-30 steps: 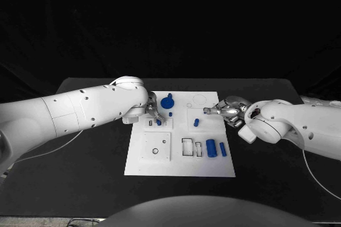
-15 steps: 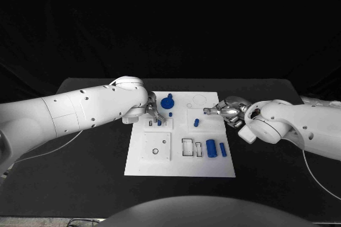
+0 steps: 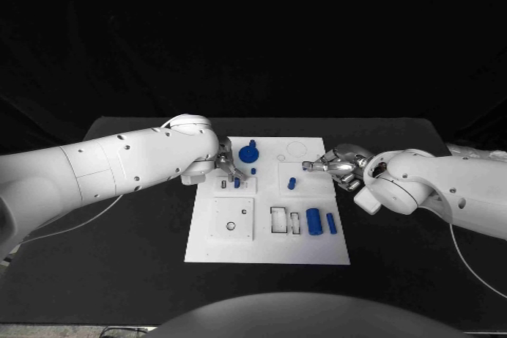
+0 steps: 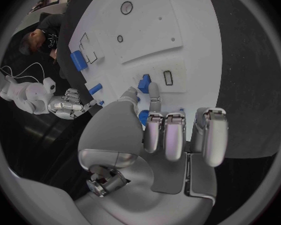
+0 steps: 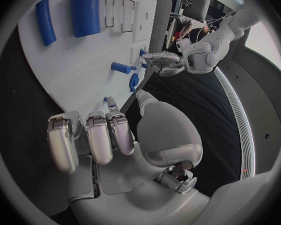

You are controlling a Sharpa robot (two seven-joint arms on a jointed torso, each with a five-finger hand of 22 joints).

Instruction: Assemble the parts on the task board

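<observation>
The white task board (image 3: pixel 264 235) lies in the middle of the black table. My left hand (image 3: pixel 229 169) is over the board's far left part. Its thumb and a finger are just by a small blue part (image 4: pixel 144 80) that stands beside a narrow slot (image 4: pixel 167 78). My right hand (image 3: pixel 334 164) hovers at the board's far right edge with its fingers curled and its thumb and one finger reaching toward the board. A speck of blue shows at those fingertips (image 5: pixel 109 103); I cannot tell if it is held. A round blue part (image 3: pixel 248 153) and a short blue peg (image 3: pixel 291 182) sit on the board.
A thick blue cylinder (image 3: pixel 313 221) and a slimmer blue bar (image 3: pixel 330 221) lie on the board's right side, next to two rectangular slots (image 3: pixel 279 218). A raised square plate with a round hole (image 3: pixel 231 225) sits on the near left. Bare table surrounds the board.
</observation>
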